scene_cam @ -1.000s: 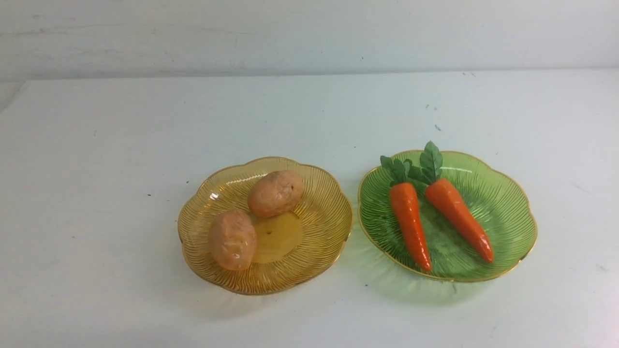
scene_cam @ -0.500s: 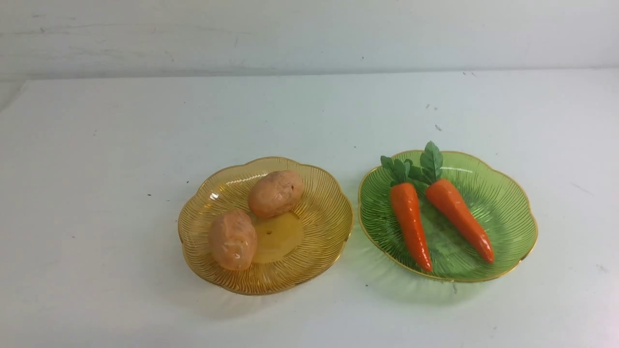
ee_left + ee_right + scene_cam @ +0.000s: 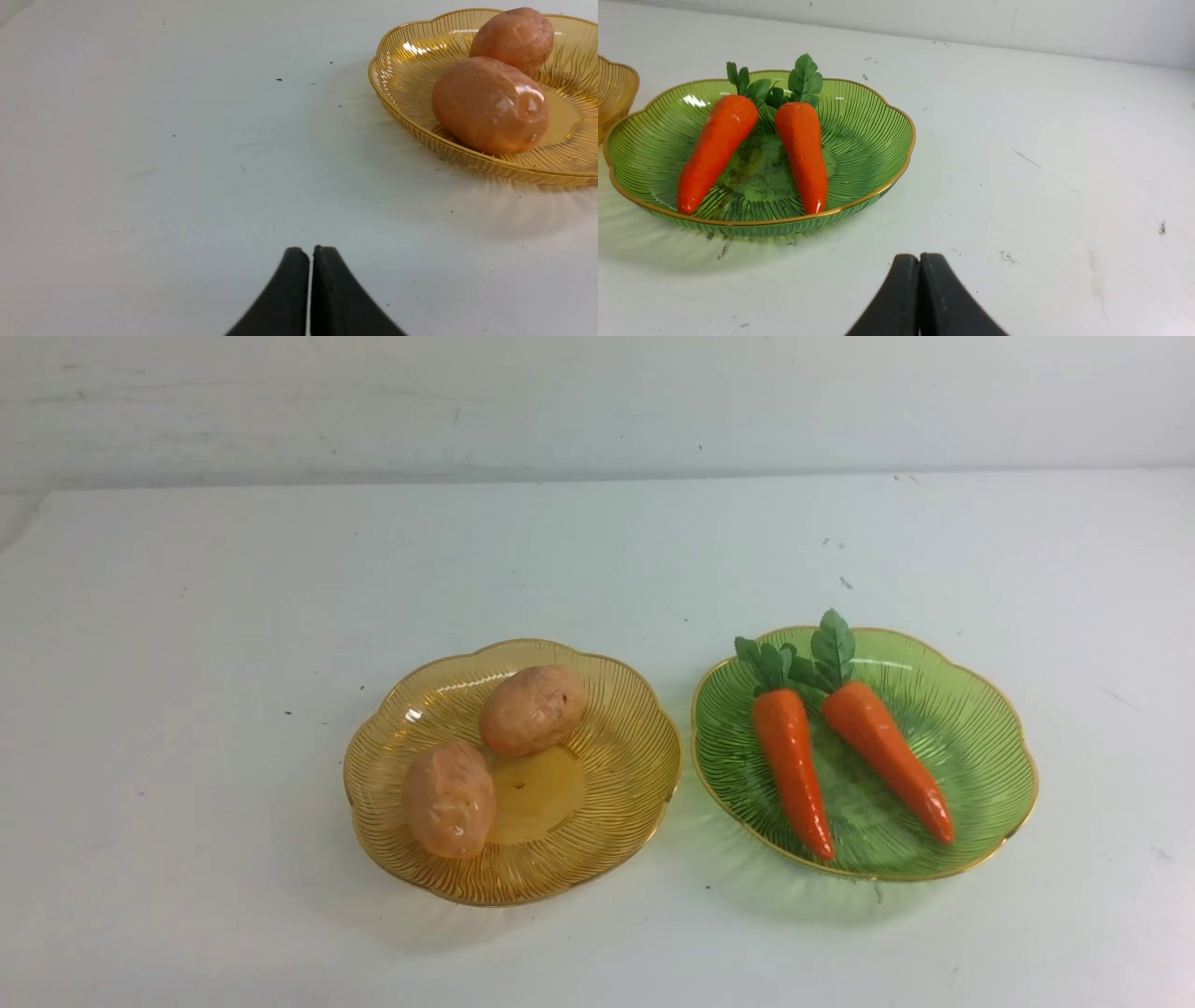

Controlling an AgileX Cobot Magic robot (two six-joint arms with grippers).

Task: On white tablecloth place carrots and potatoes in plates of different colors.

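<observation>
On the white tablecloth (image 3: 597,560) stand two ribbed plates side by side. The amber plate (image 3: 616,803) on the left holds two potatoes (image 3: 449,798) (image 3: 532,709). Two carrots (image 3: 792,756) (image 3: 887,756) lie in the green plate (image 3: 980,747) on the right, leafy tops pointing away. Neither arm shows in the front view. My left gripper (image 3: 310,252) is shut and empty over bare cloth, short of the amber plate (image 3: 402,93) and potatoes (image 3: 489,106). My right gripper (image 3: 919,259) is shut and empty, near the green plate (image 3: 873,121) with its carrots (image 3: 714,144) (image 3: 803,144).
A pale wall (image 3: 597,401) runs behind the table's far edge. Small dark specks dot the cloth (image 3: 845,582). The cloth's left corner slopes away at the far left (image 3: 37,513). An edge of the amber plate (image 3: 616,84) shows in the right wrist view.
</observation>
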